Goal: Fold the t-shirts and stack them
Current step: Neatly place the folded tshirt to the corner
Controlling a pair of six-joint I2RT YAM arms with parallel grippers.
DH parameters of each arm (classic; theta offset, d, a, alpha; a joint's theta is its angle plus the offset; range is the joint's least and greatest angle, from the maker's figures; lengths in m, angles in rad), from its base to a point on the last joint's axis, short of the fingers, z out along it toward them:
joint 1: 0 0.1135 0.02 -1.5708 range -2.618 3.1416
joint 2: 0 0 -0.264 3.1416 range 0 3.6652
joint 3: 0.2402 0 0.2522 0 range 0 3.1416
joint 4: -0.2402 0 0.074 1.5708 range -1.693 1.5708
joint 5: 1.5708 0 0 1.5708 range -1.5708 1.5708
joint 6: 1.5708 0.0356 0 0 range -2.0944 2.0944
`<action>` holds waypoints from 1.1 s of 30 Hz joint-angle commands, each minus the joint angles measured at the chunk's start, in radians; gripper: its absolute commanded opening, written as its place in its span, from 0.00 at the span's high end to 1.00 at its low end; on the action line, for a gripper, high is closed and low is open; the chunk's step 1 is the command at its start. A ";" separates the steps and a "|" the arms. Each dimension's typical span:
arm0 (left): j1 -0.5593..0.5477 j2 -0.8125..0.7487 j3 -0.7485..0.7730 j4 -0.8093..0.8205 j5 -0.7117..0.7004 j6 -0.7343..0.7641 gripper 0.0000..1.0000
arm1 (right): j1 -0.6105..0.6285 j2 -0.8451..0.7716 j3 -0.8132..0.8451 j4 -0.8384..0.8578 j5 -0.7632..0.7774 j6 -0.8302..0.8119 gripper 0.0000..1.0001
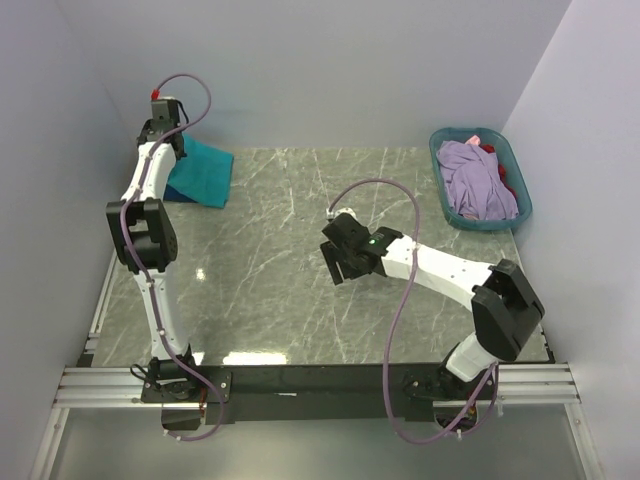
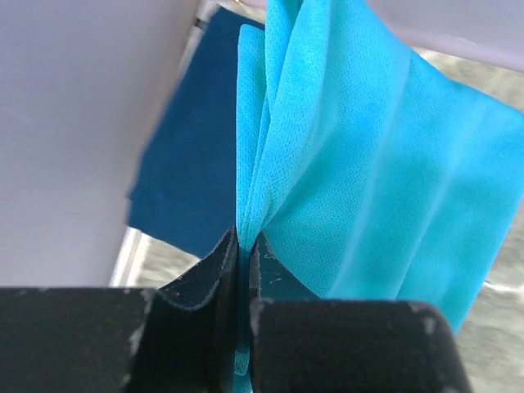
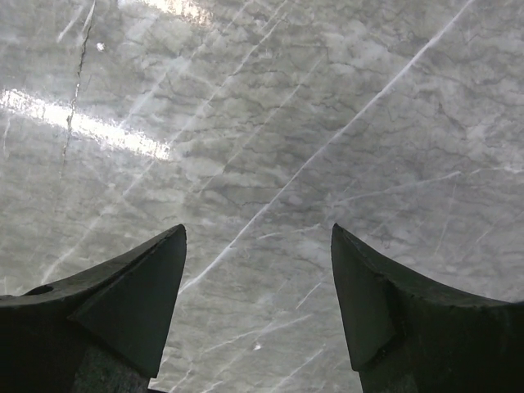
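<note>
Teal tee [image 2: 368, 164]: sitting up in the far-left corner of the table [image 1: 270, 260], bunching into soft folds where it's getting pinched and fanning out wider past that.
Navy tee [image 2: 188, 164]: peeking out from behind the teal one, lying right by the left wall.
Left gripper [image 2: 243, 246]: clamping down on the edge of the teal tee, both fingers squeezing the cloth between them.
Right gripper [image 3: 258, 237]: hanging over the middle of the table with its 2 fingers spread wide, gripping nothing, just grey marble showing between them.
Lavender tee [image 1: 475, 180]: lying crumpled in the basket [image 1: 434, 155].
Red tee [image 1: 507, 186]: poking out beside the lavender one, along the basket's right side.
Basket: sitting in the far-right corner near the wall, well apart from both grippers.
</note>
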 commanded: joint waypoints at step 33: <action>0.138 0.114 0.039 0.224 -0.067 -0.046 0.79 | -0.004 0.099 0.125 -0.112 0.023 0.010 0.25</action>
